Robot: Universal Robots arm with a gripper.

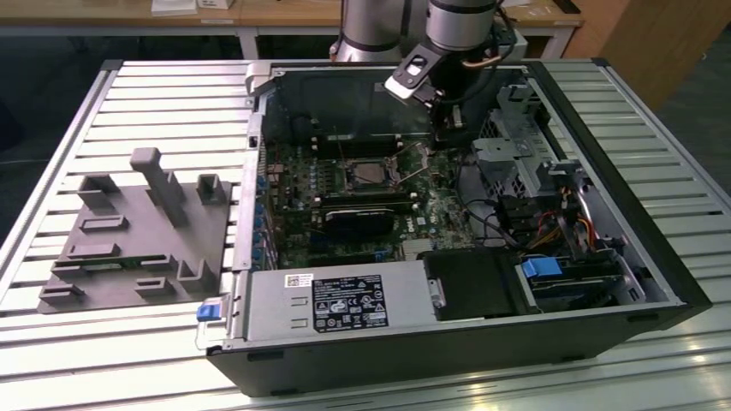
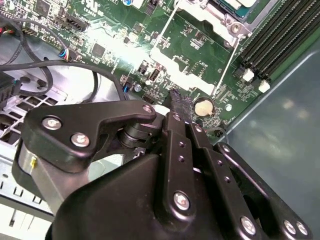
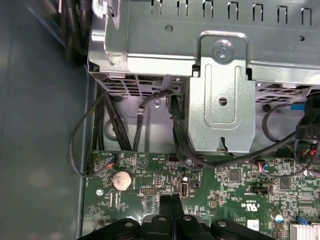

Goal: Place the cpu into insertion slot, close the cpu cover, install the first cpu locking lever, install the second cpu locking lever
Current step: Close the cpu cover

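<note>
Slats of pale ribbed aluminium form the table (image 1: pixel 137 111), running across it from edge to edge. On the exterior view's left a grey moulded fixture (image 1: pixel 137 231) with upright posts lies flat on it. Beside that lies the open computer case (image 1: pixel 457 364), black-walled, its near end taken up by a silver power supply (image 1: pixel 331 304).

Further in lies the green board, with a black heatsink (image 1: pixel 363 221) and, just beyond it, the insertion slot (image 1: pixel 347 175). The cpu (image 1: pixel 369 175) sits inside the slot's metal rim, grey top up. In the second wrist view the cpu cover (image 2: pixel 182 62) is swung open, its window showing green board through it, on the side of the slot towards the gripper.

The gripper (image 1: pixel 448 141) hangs over the board beyond the slot, between it and the silver drive cage (image 3: pixel 220 90). In the first wrist view its fingertips (image 3: pixel 168 205) are pressed together with nothing between them, and they are near a coin cell (image 3: pixel 120 180).

Behind the arm (image 1: pixel 463 26) the room shows wooden desks (image 1: pixel 286 13) on white legs and – on the exterior view's right – a wooden cabinet (image 1: pixel 662 34).
</note>
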